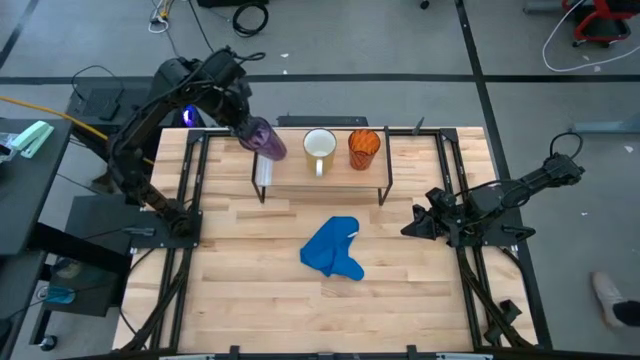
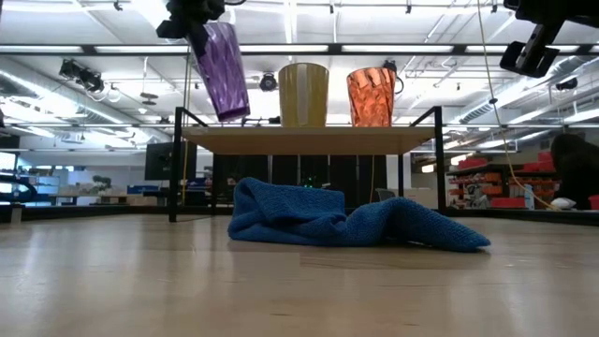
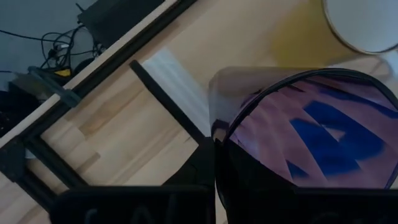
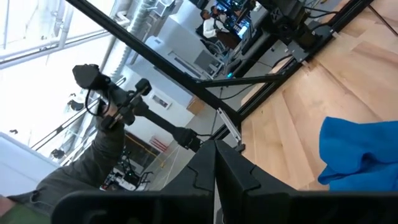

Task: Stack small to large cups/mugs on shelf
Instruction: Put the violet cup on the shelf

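My left gripper [image 1: 243,122] is shut on the translucent purple cup [image 1: 266,139], above the left end of the shelf [image 1: 320,175]. In the low view the purple cup [image 2: 223,70] hangs tilted just above the shelf board [image 2: 309,140]. The yellow mug [image 1: 319,147] stands upright on the middle of the shelf, and the orange cup [image 1: 364,147] stands upright to its right. Both also show in the low view: the mug [image 2: 304,94] and the orange cup [image 2: 372,96]. My right gripper [image 1: 412,228] is shut and empty, well above the table's right side. My left gripper holds the purple cup by its rim [image 3: 219,134], at the cup's top. One finger [image 3: 193,171] is outside the wall and the other seems to be inside the mouth. The fingers come from above. The cup hangs below them, tilted, its base [image 2: 234,114] clear of the shelf.
A crumpled blue cloth [image 1: 333,250] lies on the table in front of the shelf. The shelf's black wire legs [image 1: 262,190] stand at its ends. A black frame [image 1: 190,190] runs along both table sides. A person [image 4: 93,162] shows beyond the table.
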Motion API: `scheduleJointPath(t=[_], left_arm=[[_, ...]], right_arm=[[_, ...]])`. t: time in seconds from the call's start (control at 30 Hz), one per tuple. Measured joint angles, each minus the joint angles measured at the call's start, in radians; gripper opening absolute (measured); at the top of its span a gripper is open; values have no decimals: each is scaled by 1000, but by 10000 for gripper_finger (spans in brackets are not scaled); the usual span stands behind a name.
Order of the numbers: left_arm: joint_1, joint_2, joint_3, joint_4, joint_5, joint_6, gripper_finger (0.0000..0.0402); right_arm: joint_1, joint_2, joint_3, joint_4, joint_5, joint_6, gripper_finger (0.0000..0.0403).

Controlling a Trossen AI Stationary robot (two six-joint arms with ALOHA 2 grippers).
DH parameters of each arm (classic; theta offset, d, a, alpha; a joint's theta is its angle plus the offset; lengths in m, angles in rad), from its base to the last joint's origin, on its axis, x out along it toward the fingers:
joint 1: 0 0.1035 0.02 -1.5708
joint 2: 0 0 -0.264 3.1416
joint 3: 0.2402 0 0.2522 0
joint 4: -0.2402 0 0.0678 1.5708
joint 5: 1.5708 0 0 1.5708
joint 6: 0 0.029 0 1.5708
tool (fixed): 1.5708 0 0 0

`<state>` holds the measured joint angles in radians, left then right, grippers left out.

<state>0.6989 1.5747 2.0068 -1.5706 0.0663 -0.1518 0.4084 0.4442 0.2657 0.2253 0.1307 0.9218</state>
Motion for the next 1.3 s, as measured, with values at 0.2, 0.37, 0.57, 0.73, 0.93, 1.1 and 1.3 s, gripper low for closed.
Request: scheduleJointPath(t=[0.2, 0.37, 0.57, 0.73, 0.93, 1.1, 1.3], left_arm=[[-47, 31, 1, 0, -17, -14, 12], [-56, 55, 1, 0, -29, -20, 12], [-63, 77, 1, 0, -28, -20, 12], [-65, 77, 1, 0, -28, -20, 13], [-74, 78, 1, 3, -22, -20, 12], [-81, 82, 2, 16, -16, -19, 20], [-81, 88, 2, 26, -16, -19, 15]], right_arm=[[0, 0, 0, 0, 0, 0, 16], [0, 0, 0, 0, 0, -5, 16], [0, 0, 0, 0, 0, -15, 16], [0, 0, 0, 0, 3, -31, 16], [0, 0, 0, 0, 4, -34, 16], [0, 0, 0, 0, 4, -36, 16], [0, 0, 0, 0, 4, -40, 16]])
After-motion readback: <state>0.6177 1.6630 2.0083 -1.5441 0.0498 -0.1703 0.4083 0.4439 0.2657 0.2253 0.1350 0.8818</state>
